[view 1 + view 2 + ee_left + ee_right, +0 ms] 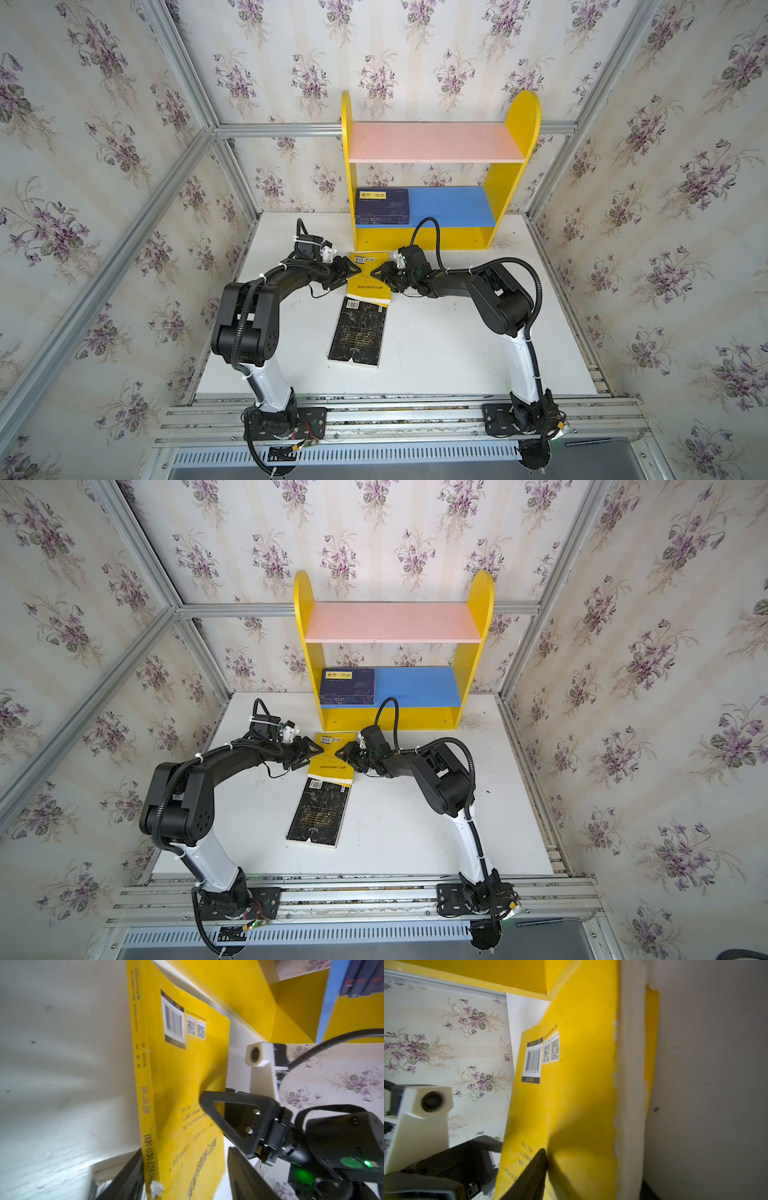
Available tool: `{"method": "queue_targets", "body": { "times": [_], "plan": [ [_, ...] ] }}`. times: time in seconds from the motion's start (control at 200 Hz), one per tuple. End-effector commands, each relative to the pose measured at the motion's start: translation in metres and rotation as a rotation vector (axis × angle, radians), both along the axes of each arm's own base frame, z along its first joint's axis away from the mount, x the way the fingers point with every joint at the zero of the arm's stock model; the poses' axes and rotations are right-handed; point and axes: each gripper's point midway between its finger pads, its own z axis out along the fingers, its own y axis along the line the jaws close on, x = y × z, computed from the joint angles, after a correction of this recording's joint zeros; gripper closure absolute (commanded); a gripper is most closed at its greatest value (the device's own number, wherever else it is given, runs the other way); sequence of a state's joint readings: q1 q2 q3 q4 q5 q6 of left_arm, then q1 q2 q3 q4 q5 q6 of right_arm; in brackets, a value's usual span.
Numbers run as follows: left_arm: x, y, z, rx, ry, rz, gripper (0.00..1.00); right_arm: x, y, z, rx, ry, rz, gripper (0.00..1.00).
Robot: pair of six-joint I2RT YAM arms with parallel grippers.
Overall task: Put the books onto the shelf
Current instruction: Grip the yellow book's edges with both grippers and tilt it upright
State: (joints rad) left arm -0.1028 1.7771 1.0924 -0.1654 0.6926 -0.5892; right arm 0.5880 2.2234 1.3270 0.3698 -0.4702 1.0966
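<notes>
Just before the shelf (512, 174), the yellow book (369, 286) points lengthwise at it, barcode end nearest, overlapping the black book (358, 334), with the left gripper (357, 271) closing on its spine edge and the right gripper (373, 274) on its page edge.

White tabletop (457, 353), scuffed. At back edge: yellow-sided shelf (515, 124), upright. On blue lower board (453, 205), left end: flat stack of navy books (382, 205). On tabletop, centre: black book (358, 334), flat, barcode side up. Just before shelf: yellow book (370, 286), near edge overlapping black book's far end.
</notes>
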Motion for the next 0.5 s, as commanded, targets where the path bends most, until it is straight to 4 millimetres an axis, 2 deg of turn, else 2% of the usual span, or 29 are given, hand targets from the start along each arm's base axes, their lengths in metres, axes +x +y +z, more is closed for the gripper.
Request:
{"method": "queue_targets", "body": {
  "times": [0.0, 0.09, 0.265, 0.335, 0.5],
  "plan": [
    [-0.003, -0.022, 0.03, -0.136, -0.072, -0.09, 0.48, -0.009, 0.006, 0.003, 0.012, 0.015, 0.039, 0.51],
    [-0.007, -0.025, 0.029, -0.165, -0.059, -0.097, 0.53, -0.008, 0.007, 0.008, 0.015, 0.005, 0.043, 0.51],
    [-0.009, -0.034, 0.023, -0.165, -0.04, -0.099, 0.54, -0.007, 0.008, 0.015, 0.027, -0.009, 0.051, 0.51],
    [-0.009, -0.036, 0.02, -0.155, -0.032, -0.092, 0.62, -0.006, 0.009, 0.018, 0.031, -0.017, 0.05, 0.51],
    [-0.011, -0.042, 0.013, -0.151, -0.008, -0.092, 0.71, -0.006, 0.009, 0.029, 0.04, -0.04, 0.057, 0.5]
  ]
}}
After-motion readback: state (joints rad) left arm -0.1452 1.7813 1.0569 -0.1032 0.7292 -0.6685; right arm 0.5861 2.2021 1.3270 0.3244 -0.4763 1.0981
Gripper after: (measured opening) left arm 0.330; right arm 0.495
